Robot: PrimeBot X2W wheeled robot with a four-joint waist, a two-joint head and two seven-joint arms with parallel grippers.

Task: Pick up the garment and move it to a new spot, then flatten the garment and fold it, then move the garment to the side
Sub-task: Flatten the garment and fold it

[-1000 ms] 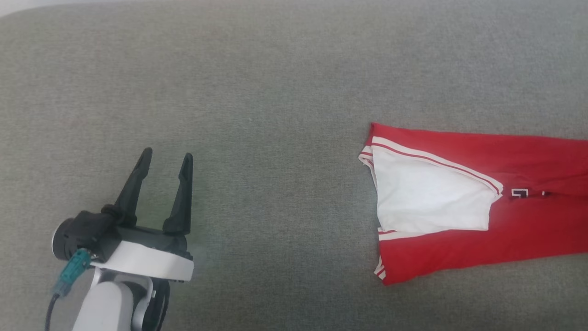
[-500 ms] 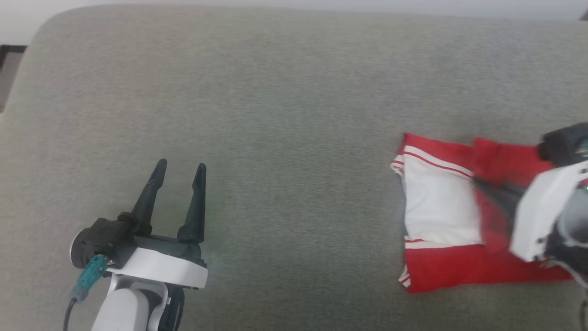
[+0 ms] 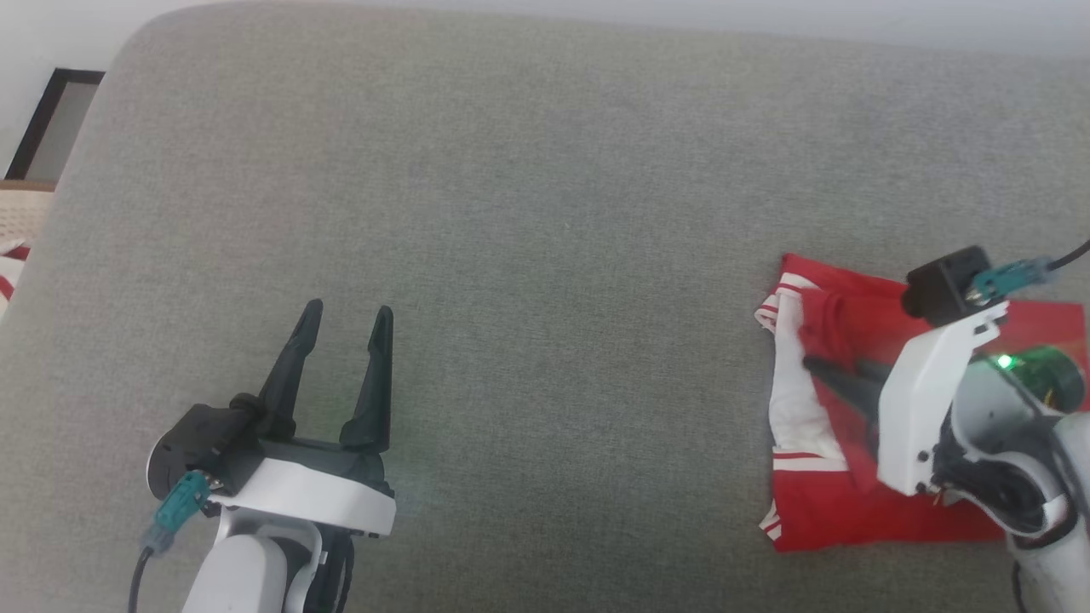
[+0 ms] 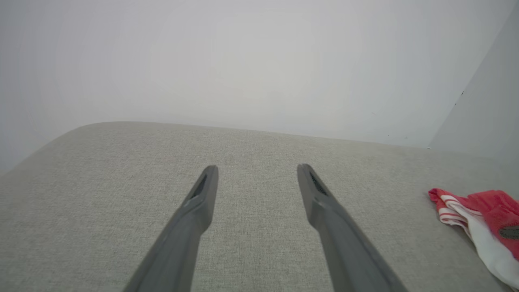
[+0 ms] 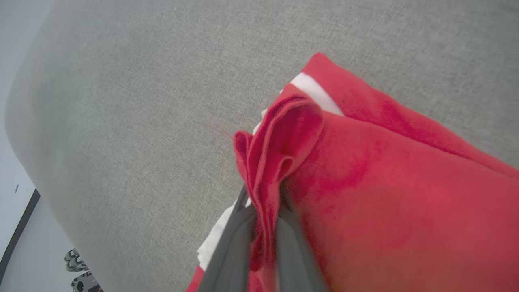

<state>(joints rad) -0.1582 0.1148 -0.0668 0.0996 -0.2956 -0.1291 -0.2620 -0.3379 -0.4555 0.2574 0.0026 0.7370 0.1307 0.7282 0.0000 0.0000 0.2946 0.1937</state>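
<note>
**Right gripper has the jersey pinched, left arm idle**

The garment [image 3: 839,511], a red jersey, sits at the right side of the grey upholstered surface [image 3: 511,213], near the front edge. It looks like a compact folded stack, with a white sleeve [image 3: 788,400] and striped trim showing at its left end. From the right wrist camera, one ridge of the red cloth [image 5: 385,182] is bunched upward.

Your right gripper [image 3: 807,363] is clamped on that ridge. Its jaws are nearly together with fabric between them [image 5: 263,207], close to the stack's left end.

Key relation:
- The stack's long axis runs roughly left to right across the head view, and most of the bulk lies to the right of the pinch.
- The fingers reach leftward along that axis.
- My read is that you're at a fold step, bringing the jersey's right end over to the left. A single pinch off-centre will likely let the layers unfold if you lift, so keep it low.

Your left gripper [image 3: 349,311] is spread wide and holds nothing. It hovers over bare upholstery well to the left of the jersey [image 4: 486,211], which shows at the right edge past its tips [image 4: 257,168]. The right arm is far nearer.

The surface is rounded at its far left corner. There's a plain white wall [image 4: 243,61] behind it and a dark-framed panel [image 3: 51,119] off the left end.
</note>
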